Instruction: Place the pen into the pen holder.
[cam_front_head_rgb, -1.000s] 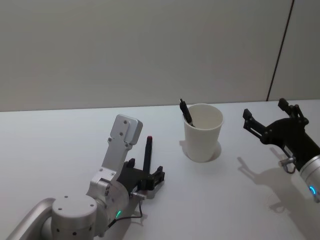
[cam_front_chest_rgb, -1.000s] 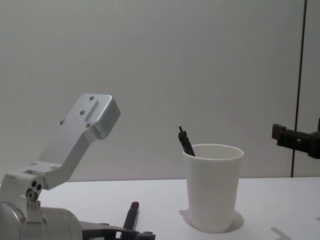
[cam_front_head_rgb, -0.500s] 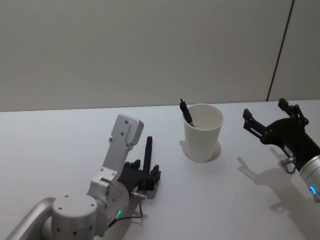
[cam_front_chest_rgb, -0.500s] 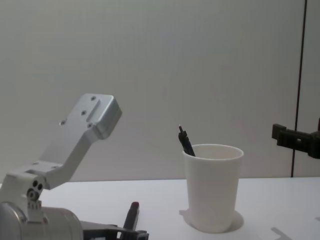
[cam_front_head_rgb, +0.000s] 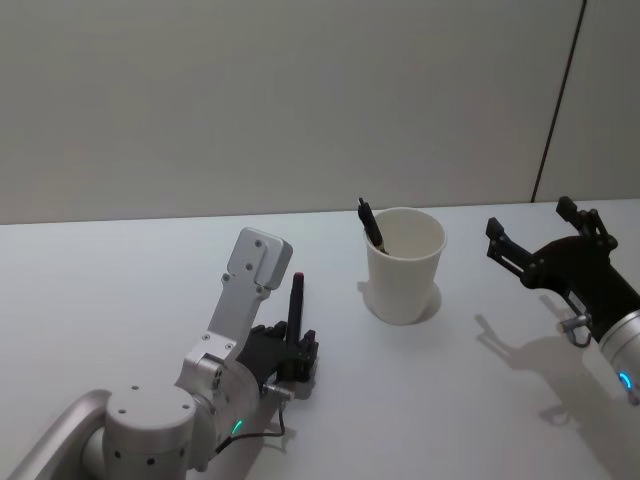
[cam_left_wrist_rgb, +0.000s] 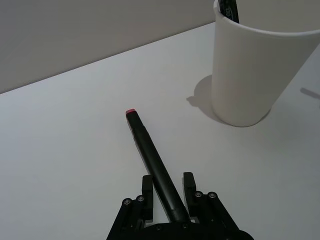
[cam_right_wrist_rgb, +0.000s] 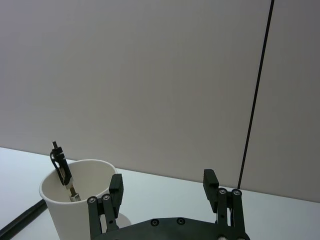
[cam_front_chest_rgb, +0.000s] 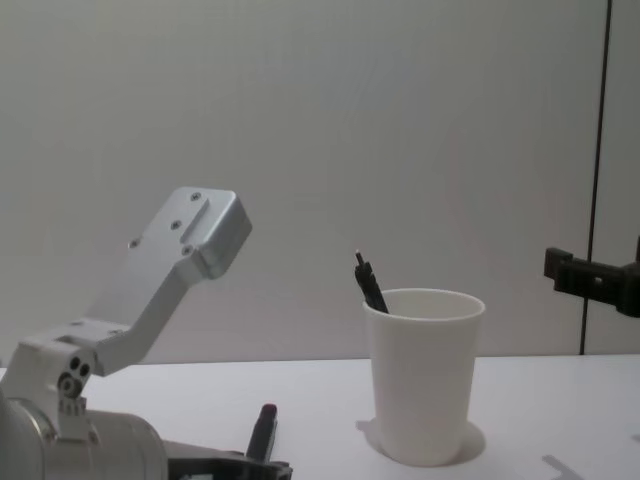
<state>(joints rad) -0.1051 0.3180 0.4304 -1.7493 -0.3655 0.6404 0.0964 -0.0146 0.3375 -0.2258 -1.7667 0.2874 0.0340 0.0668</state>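
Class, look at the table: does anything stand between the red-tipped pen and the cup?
Nothing visible: bare table lies between the pen, in the left gripper, and the cup. A second pen leans inside the cup, leaving room. The right gripper hovers open right of it.

Black red-tipped pen (cam_left_wrist_rgb: 152, 162) lying flat, upright white paper cup (cam_front_head_rgb: 405, 265) nearby, dark pen (cam_front_head_rgb: 372, 224) inside

wall (cam_front_head_rgb: 250, 100): plain grey | seam (cam_front_head_rgb: 561, 100): dark, right side | table (cam_front_head_rgb: 100, 280): white
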